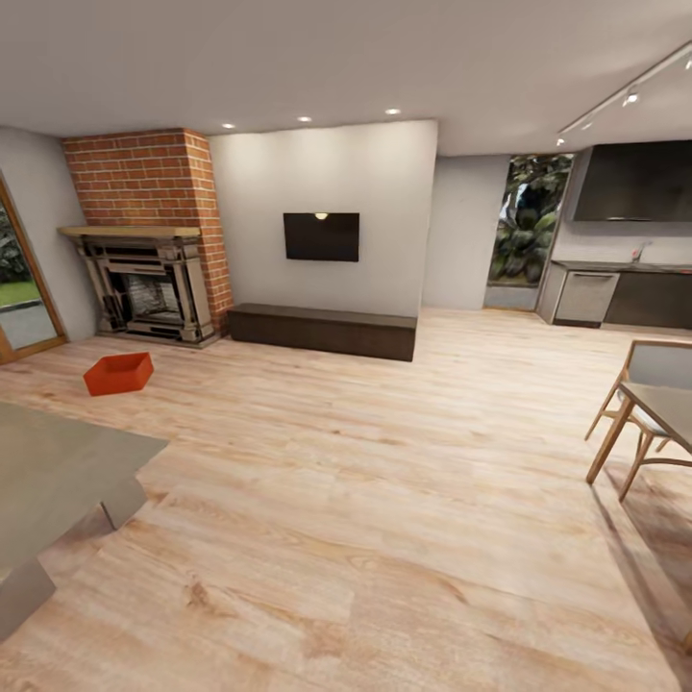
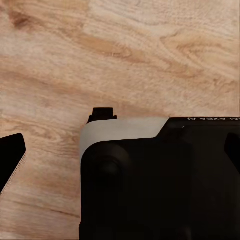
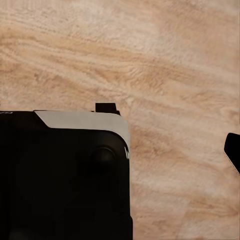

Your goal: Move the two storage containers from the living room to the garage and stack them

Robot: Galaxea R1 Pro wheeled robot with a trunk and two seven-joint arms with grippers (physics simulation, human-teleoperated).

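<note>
In the left wrist view, a bulky black housing (image 2: 160, 185) with rounded corners filled the lower right of the frame, capped by a pale grey band and bearing small mirrored white lettering at its upper right edge. A small black tab stood above it. The right wrist view showed a matching black body (image 3: 60, 180) at lower left, likewise grey-edged.

An orange-red rectangular open-top storage container (image 1: 118, 373) sits on the light wood plank floor (image 1: 384, 500) at the far left, just in front of the red brick fireplace (image 1: 154, 240). A black wall television (image 1: 321, 236) hangs above a long dark low cabinet (image 1: 323, 331). A grey glass-topped table (image 1: 58, 471) stands near left; wooden-legged chairs (image 1: 639, 413) stand right.
</note>
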